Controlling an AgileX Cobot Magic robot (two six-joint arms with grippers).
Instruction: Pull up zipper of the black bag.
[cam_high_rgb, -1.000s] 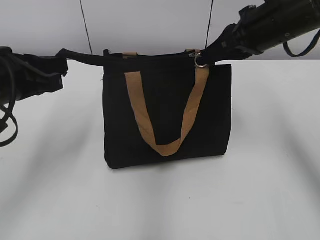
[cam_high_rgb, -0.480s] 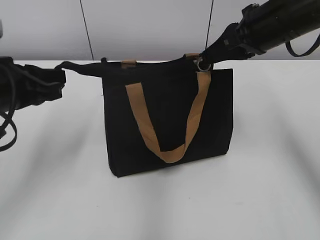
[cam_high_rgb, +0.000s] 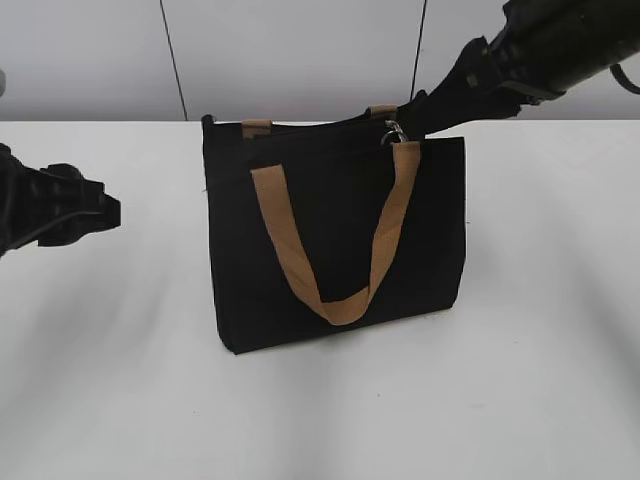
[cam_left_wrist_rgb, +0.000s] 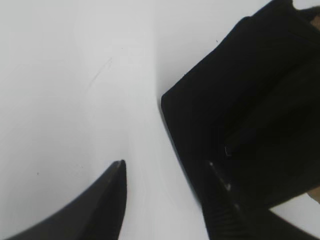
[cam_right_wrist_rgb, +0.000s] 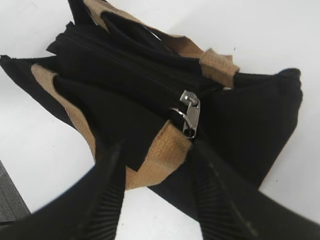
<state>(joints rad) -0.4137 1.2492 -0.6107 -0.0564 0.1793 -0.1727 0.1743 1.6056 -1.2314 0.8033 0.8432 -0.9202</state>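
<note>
The black bag (cam_high_rgb: 335, 230) stands upright mid-table, its tan handles (cam_high_rgb: 335, 305) hanging down the front. The zipper (cam_high_rgb: 320, 126) runs along the top edge, and its silver ring pull (cam_high_rgb: 394, 131) hangs at the right end. My right gripper (cam_high_rgb: 428, 108) is open just above and right of the pull. In the right wrist view its fingers (cam_right_wrist_rgb: 157, 150) straddle a tan strap, with the pull (cam_right_wrist_rgb: 190, 116) just beyond the tips and not clamped. My left gripper (cam_high_rgb: 108, 210) is open and empty, left of the bag. The left wrist view shows its jaws (cam_left_wrist_rgb: 167, 169) beside the bag's corner (cam_left_wrist_rgb: 250, 100).
The white table (cam_high_rgb: 320, 410) extends around the bag. A pale wall with dark vertical seams (cam_high_rgb: 172, 60) stands behind. A dark strip at the table's edge (cam_right_wrist_rgb: 10, 205) shows in the right wrist view.
My left gripper has let go of the bag's left end tab and drawn back to the left. The tab has dropped back to the bag. The right gripper has risen slightly off the pull.
</note>
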